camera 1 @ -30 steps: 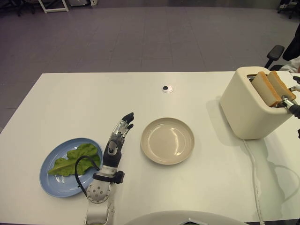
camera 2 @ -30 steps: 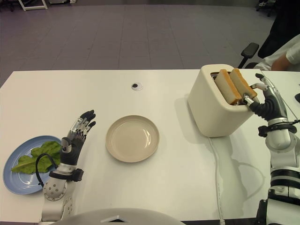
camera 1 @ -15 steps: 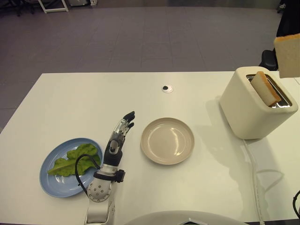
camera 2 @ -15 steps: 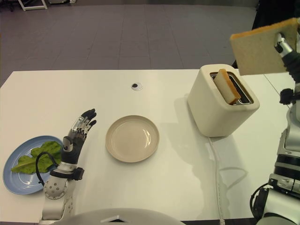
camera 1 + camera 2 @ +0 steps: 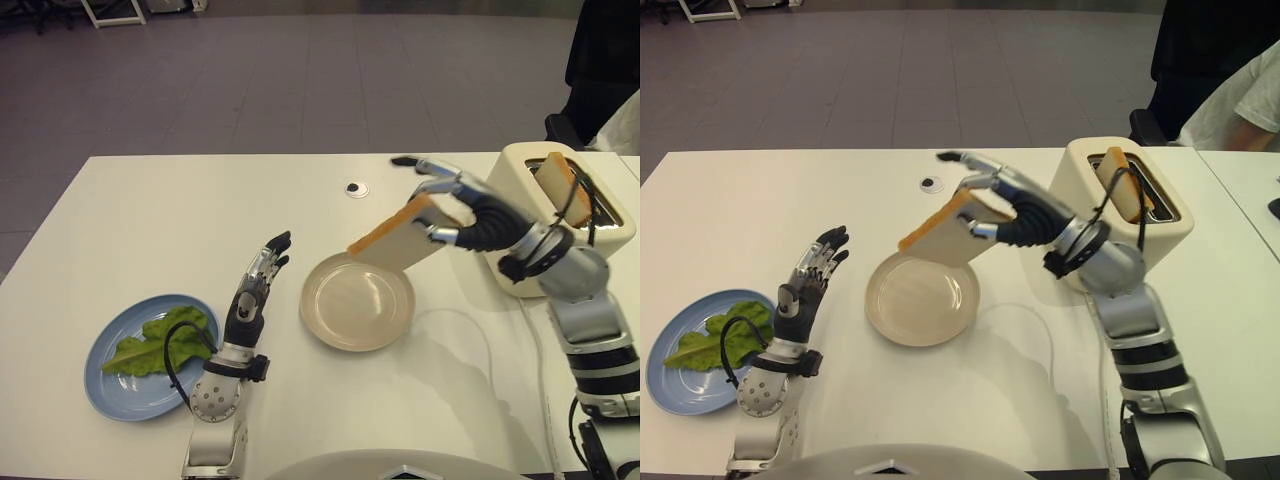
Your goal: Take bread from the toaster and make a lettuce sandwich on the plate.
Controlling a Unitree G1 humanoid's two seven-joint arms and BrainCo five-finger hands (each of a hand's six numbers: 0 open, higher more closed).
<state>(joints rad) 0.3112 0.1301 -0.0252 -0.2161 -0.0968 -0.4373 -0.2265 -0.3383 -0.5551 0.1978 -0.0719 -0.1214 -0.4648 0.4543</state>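
My right hand (image 5: 470,212) holds a slice of toast (image 5: 402,238) tilted just above the far edge of the beige plate (image 5: 357,300) at the table's middle. A second slice (image 5: 560,187) stands in the slot of the cream toaster (image 5: 555,215) at the right. A lettuce leaf (image 5: 160,342) lies on the blue plate (image 5: 115,385) at the front left. My left hand (image 5: 250,300) rests open between the two plates, fingers pointing away, holding nothing.
A small round black-and-white fitting (image 5: 357,188) sits in the tabletop behind the beige plate. The toaster's white cord (image 5: 545,375) trails toward the front right edge. A person's sleeve (image 5: 1240,100) shows beyond the table at the far right.
My right hand lifted one toast slice out of the toaster, raised it high, then carried it left and down over the beige plate. The left hand has barely moved.
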